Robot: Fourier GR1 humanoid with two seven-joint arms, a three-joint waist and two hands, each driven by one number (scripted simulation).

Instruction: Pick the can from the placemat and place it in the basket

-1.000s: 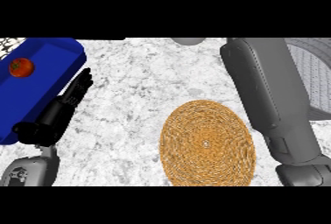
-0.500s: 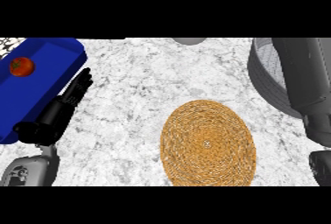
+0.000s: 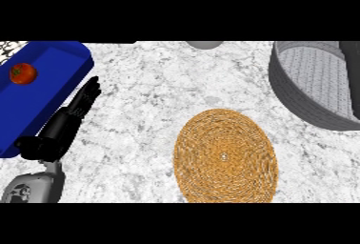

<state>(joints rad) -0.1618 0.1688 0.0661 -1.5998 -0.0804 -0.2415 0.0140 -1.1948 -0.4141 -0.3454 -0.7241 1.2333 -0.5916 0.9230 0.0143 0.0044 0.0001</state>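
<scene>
Can is not showing anywhere in the head view, so where it is sitting cannot be told. The round woven placemat [image 3: 225, 156] is lying bare on the marbled table [image 3: 162, 86], toward the near edge and a little right of centre. The grey woven basket [image 3: 295, 102] is standing at the far right, well apart from the placemat, with its right side running out of view; its ribbed outer wall, inner wall and floor are showing.

The left hand [image 3: 67, 121] is resting at the left, above its grey forearm [image 3: 32, 186]. Its fingers [image 3: 88, 93] are lying straight and pressed together, pointing away toward the far side and holding nothing. They are running just beside the right edge of a blue tray [image 3: 42, 95]; whether they are touching it cannot be told. A red round fruit [image 3: 22, 73] is sitting in the tray's far end.
</scene>
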